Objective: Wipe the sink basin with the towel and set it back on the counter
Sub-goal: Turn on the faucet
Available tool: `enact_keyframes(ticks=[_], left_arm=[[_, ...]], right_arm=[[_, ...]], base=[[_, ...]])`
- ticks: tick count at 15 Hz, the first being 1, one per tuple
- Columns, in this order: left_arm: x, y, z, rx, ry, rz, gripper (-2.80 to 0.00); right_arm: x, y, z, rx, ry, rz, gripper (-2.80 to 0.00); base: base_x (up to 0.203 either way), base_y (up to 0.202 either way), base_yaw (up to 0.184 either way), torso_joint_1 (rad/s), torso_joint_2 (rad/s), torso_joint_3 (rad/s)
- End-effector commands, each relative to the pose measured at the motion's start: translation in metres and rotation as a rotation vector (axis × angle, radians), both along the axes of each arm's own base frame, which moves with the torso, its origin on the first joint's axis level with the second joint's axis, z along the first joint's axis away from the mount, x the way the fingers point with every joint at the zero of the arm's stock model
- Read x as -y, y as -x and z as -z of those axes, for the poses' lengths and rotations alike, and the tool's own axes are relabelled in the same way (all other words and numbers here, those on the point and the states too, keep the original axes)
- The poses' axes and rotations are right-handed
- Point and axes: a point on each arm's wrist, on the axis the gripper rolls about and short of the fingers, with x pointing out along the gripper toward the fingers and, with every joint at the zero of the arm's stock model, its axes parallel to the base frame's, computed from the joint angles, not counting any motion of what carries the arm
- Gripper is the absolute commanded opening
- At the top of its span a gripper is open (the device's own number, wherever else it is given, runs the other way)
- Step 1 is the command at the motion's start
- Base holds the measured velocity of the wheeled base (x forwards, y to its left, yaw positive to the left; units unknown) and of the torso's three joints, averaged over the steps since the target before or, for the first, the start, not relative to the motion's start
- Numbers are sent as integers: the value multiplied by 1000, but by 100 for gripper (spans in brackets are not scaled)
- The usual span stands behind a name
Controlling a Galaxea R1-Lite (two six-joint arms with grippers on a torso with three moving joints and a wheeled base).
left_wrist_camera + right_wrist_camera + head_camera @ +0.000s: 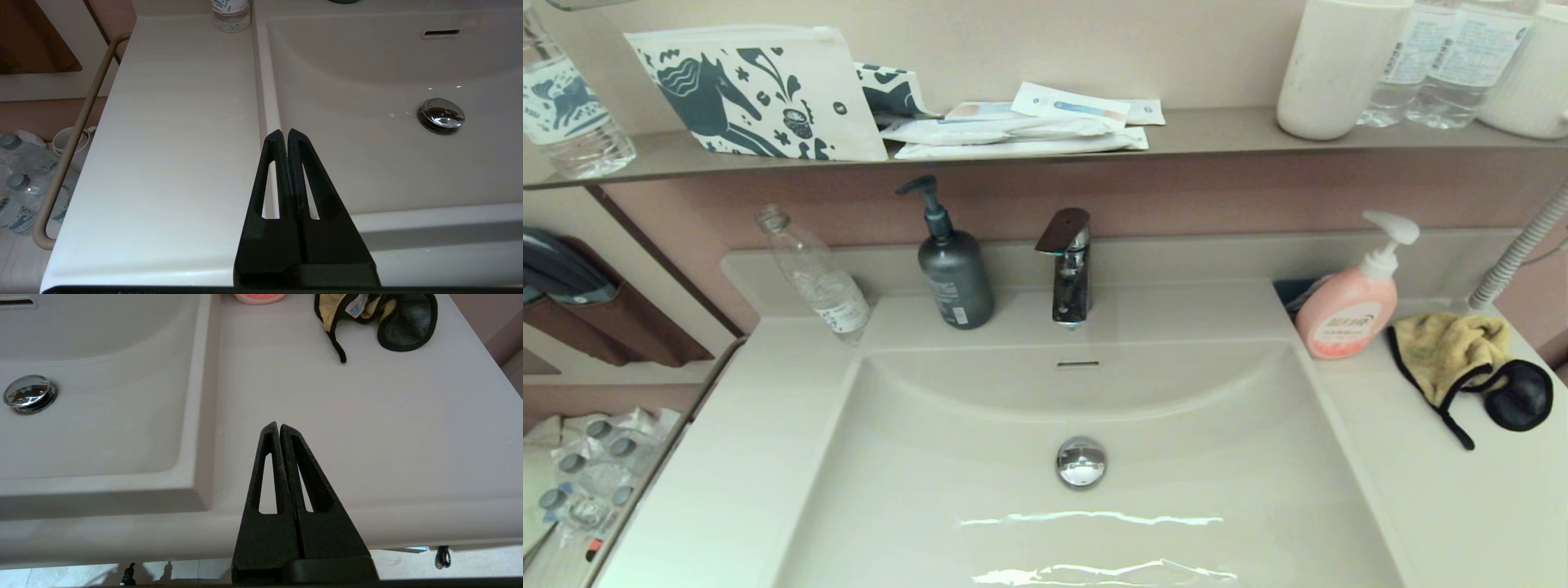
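1. My right gripper (279, 426) hangs over the front edge of the counter (367, 428), fingers pressed together with nothing between them. The towel is well ahead of the tips.
2. My left gripper (284, 134) sits on the other side of the sink basin (980, 457), over its front rim, likewise closed flat and empty. It looks parked, I'd say.
3. The towel (1450, 347) lies crumpled on the counter at the back, to the right of the basin and just beside the pink soap bottle (1347, 314). Its yellow face is up, the black backing is folded out to one side, and the black loop trails toward the front.
4. My read: nothing is started. The basin is unwiped and the pickup comes first.
5. The next move calls for my right fingers to spread, travel toward the back of the counter, and come down on the bunched yellow part rather than the thin loop, keeping clear of the pink bottle.
6. The basin is glossy, with bright streaks of reflection near its front; the chrome drain plug (1081, 461) sits in the middle.
7. Behind the basin stand the faucet (1068, 269), a grey pump bottle (953, 273) and a clear leaning bottle (817, 278).
8. Above those, the wall shelf (1217, 135) carries a printed pouch (760, 94), packets, a white cup and water bottles.
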Motion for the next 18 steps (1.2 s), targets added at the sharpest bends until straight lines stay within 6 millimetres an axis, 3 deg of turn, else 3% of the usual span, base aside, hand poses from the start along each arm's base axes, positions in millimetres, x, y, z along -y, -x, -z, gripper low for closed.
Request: enact_keyframes(ticks=[1,18], left_arm=[[0,0,0,1,0,0,-280],[0,0,0,1,0,0,-280]], right_arm=[[0,0,0,0,0,0,-280],[0,0,0,0,0,-1,-280]], base=[[0,0,0,0,0,0],[0,0,0,0,0,0]])
